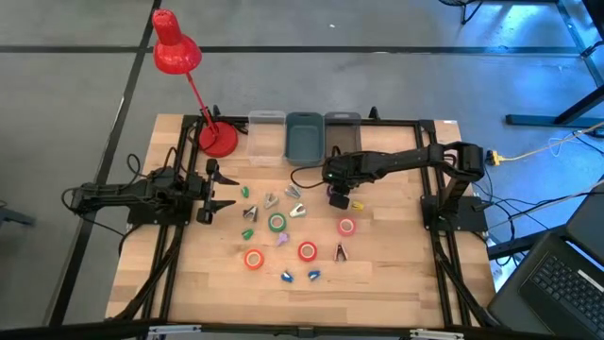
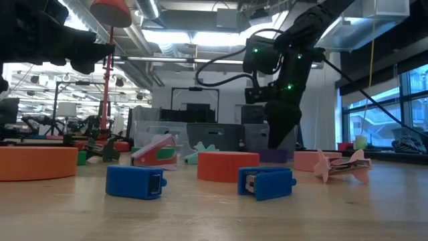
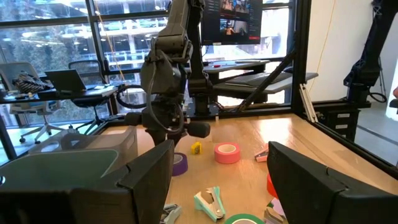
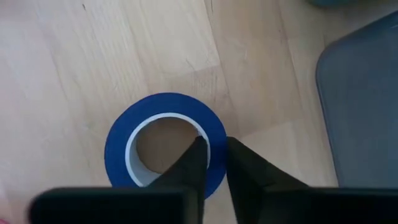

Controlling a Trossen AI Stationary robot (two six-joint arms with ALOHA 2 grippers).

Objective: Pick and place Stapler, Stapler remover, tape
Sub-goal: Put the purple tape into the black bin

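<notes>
A purple tape ring [image 4: 163, 104] with a pale core lies right of the table's middle, under my right gripper [image 4: 214, 152], which points straight down and is shut on it. The same ring [image 3: 180, 164] shows below the right gripper [image 3: 166, 127] in the left wrist view. Green [image 1: 276, 223], pink [image 1: 346, 227], red [image 1: 308, 251] and orange [image 1: 253, 259] tape rings lie flat on the wood. Two small blue staplers [image 1: 286, 277] and several staple removers [image 1: 298, 210] lie among them. My left gripper [image 1: 219, 194] waits open at the left. My right gripper comes from above, pointing down, with one finger [image 4: 194, 163] inside the ring's core and the other outside. The ring's wall [image 4: 217, 132] is pinched between them. The ring stays level and seems to rest flat on the table.
Three bins stand along the far edge: clear [image 1: 267, 137], blue-grey [image 1: 304, 138] and dark [image 1: 342, 130]. A red desk lamp [image 1: 176, 52] has its base [image 1: 219, 142] at the far left. A small yellow block [image 1: 357, 204] sits beside the right gripper. Bare wood lies along the near edge.
</notes>
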